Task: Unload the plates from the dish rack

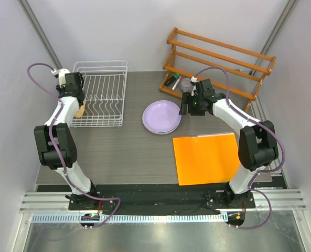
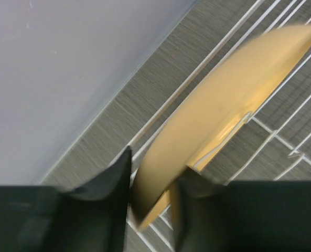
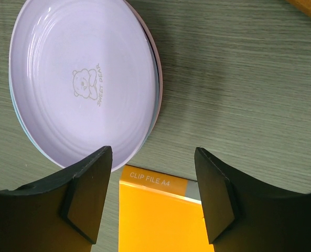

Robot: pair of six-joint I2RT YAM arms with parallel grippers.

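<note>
The yellow-orange plate (image 2: pixel 223 110) stands on edge in the white wire dish rack (image 1: pixel 100 63) at the back left. My left gripper (image 2: pixel 152 210) is shut on its upper rim, one finger on each face. In the top view that gripper (image 1: pixel 77 106) hangs at the rack's left side, and only a sliver of the plate (image 1: pixel 81 111) shows. The lavender plate (image 3: pixel 84 79) lies flat on top of a stack (image 1: pixel 161 116) mid-table, with pink and light blue rims peeking from under it. My right gripper (image 3: pixel 152 194) hovers open just right of the stack, holding nothing.
A flat orange clip file (image 1: pixel 206 157) lies on the table in front of the right arm. An orange-brown wooden slatted shelf (image 1: pixel 218 60) stands at the back right, with a green marker (image 1: pixel 171 81) and a small cup (image 1: pixel 185 84) beside it.
</note>
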